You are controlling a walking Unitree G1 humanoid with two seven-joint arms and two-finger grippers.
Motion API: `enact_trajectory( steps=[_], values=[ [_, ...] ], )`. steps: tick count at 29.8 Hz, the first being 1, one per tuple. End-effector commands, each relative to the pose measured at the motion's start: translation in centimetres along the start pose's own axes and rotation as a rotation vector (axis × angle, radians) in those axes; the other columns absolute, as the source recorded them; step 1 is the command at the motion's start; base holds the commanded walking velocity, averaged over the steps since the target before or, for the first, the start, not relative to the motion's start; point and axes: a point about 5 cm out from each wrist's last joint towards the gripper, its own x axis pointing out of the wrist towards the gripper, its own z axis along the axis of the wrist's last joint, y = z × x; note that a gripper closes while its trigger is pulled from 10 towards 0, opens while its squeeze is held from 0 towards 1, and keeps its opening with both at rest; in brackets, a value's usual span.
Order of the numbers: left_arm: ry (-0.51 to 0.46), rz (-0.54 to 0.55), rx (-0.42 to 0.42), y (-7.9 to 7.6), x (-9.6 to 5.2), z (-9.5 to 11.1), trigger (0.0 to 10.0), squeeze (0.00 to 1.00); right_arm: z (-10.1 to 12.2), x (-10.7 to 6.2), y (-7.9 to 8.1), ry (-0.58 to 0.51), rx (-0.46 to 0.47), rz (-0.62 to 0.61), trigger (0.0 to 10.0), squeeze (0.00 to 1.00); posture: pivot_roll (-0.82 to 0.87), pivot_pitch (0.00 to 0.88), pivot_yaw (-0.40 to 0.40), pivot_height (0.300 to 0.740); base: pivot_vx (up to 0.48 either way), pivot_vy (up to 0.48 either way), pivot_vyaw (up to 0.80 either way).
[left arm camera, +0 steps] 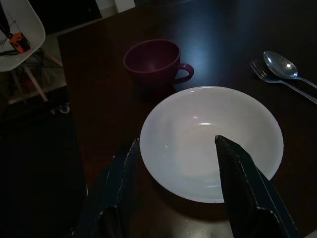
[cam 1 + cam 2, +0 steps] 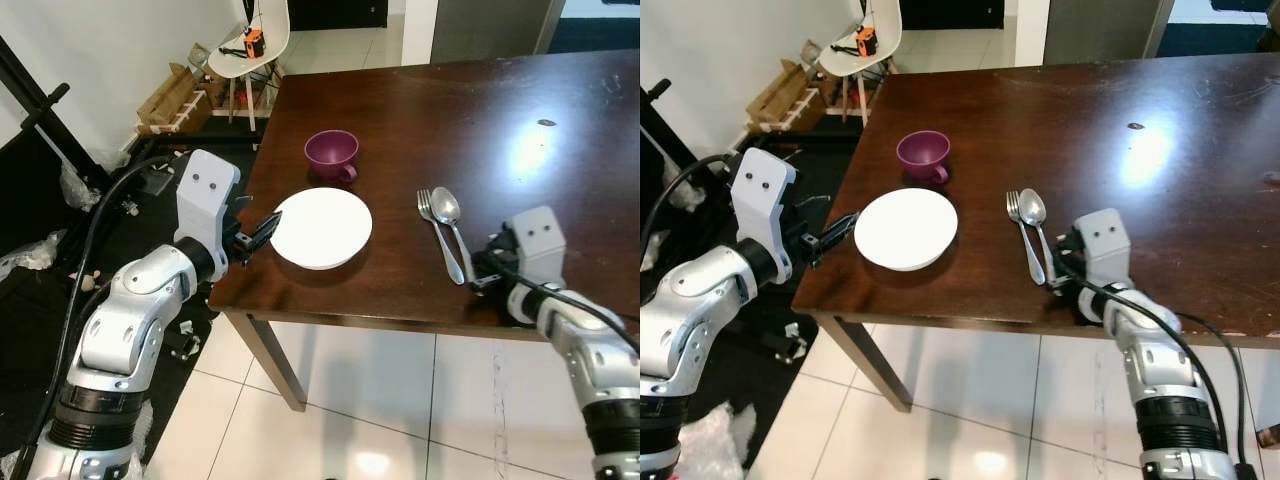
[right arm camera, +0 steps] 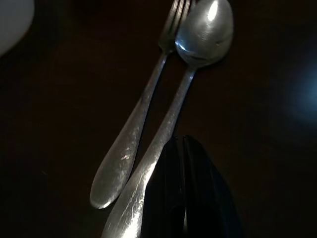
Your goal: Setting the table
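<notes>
A white bowl (image 2: 322,227) sits near the front left corner of the dark wooden table (image 2: 450,110), with a purple cup (image 2: 331,153) just behind it. My left gripper (image 2: 266,226) is open at the bowl's left rim; in the left wrist view its fingers (image 1: 124,178) straddle the near rim. A fork (image 2: 426,207) and a spoon (image 2: 446,207) lie side by side to the right of the bowl. My right gripper (image 2: 481,268) is shut, its tips (image 3: 183,188) moving just to the right of the spoon's handle (image 3: 171,124).
The table's front edge (image 2: 400,325) runs just under both grippers, with tiled floor below. A white chair (image 2: 255,45) carrying an orange object stands at the back left, beside cardboard (image 2: 170,95). Black cables and clutter lie on the floor to the left.
</notes>
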Motion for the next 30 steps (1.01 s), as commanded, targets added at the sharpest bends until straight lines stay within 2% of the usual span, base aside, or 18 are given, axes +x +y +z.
enact_trajectory(
  steps=[1, 4, 12, 14, 18, 19, 20, 21, 22, 25, 26, 27, 30],
  values=[
    [0.016, 0.024, 0.001, 0.4, -0.3, -0.6, 10.0, 0.00, -0.3, 0.2, 0.9, 0.007, 0.013, 0.026, 10.0, 0.00, 0.01, 0.112, 0.234, 0.740, 0.000, 0.000, 0.00],
    [0.012, 0.025, 0.002, 0.4, -0.2, -0.5, 10.0, 0.00, 0.1, 0.5, 1.0, -0.002, -0.014, 0.020, 10.0, 0.00, 0.01, 0.111, 0.231, 0.740, 0.000, 0.000, 0.00],
    [0.009, 0.033, 0.002, 0.5, -0.3, -0.5, 10.0, 0.00, 2.2, -0.1, -1.2, -0.052, -0.081, -0.082, 10.0, 0.00, 0.01, 0.109, 0.229, 0.740, 0.000, 0.000, 0.00],
    [0.010, 0.034, 0.000, 0.4, -0.2, -0.6, 10.0, 0.00, 3.7, -0.4, -1.8, -0.127, -0.090, -0.132, 10.0, 0.00, 0.00, 0.107, 0.228, 0.740, 0.000, 0.000, 0.00],
    [0.007, 0.030, -0.004, 0.2, -0.1, -0.6, 10.0, 0.00, 4.5, -0.5, -1.7, -0.176, -0.100, -0.147, 10.0, 0.00, 0.00, 0.107, 0.228, 0.740, 0.000, 0.000, 0.00],
    [0.006, 0.029, -0.006, 0.1, 0.0, -0.6, 10.0, 0.00, 5.0, -0.7, -1.7, -0.206, -0.111, -0.162, 10.0, 0.00, 0.00, 0.106, 0.228, 0.740, 0.000, 0.000, 0.00],
    [-0.001, 0.036, -0.009, 0.1, 0.1, -0.5, 10.0, 0.00, 6.9, -1.1, -1.7, -0.315, -0.159, -0.200, 10.0, 0.00, 0.00, 0.105, 0.228, 0.740, 0.000, 0.000, 0.00],
    [-0.001, 0.036, -0.009, 0.1, 0.1, -0.5, 10.0, 0.00, 6.9, -1.1, -1.7, -0.315, -0.159, -0.200, 10.0, 0.00, 0.00, 0.105, 0.228, 0.740, 0.000, 0.000, 0.00],
    [-0.006, 0.047, -0.012, 0.2, 0.2, -0.5, 10.0, 0.00, 7.8, -1.3, -1.5, -0.370, -0.159, -0.211, 10.0, 0.00, 0.00, 0.102, 0.226, 0.740, 0.000, 0.000, 0.00],
    [-0.034, 0.097, -0.041, 0.5, 0.3, -0.4, 10.0, 0.00, 10.1, -1.9, -0.5, -0.519, -0.068, -0.208, 10.0, 0.00, -0.01, 0.096, 0.219, 0.740, 0.000, 0.000, 0.00],
    [-0.057, 0.135, -0.067, 0.8, 0.3, -0.2, 10.0, 0.00, 10.5, -2.1, 0.6, -0.576, -0.029, -0.201, 10.0, 0.00, -0.01, 0.088, 0.209, 0.740, 0.000, 0.000, 0.00],
    [-0.057, 0.135, -0.067, 0.8, 0.3, -0.2, 10.0, 0.00, 10.5, -2.1, 0.6, -0.576, -0.029, -0.201, 10.0, 0.00, -0.01, 0.088, 0.209, 0.740, 0.000, 0.000, 0.00],
    [-0.073, 0.160, -0.085, 0.7, 0.0, -0.1, 10.0, 0.00, 9.6, -2.4, 2.2, -0.594, 0.004, -0.200, 10.0, 0.00, -0.01, 0.077, 0.187, 0.740, 0.000, 0.000, 0.00]
  ],
)
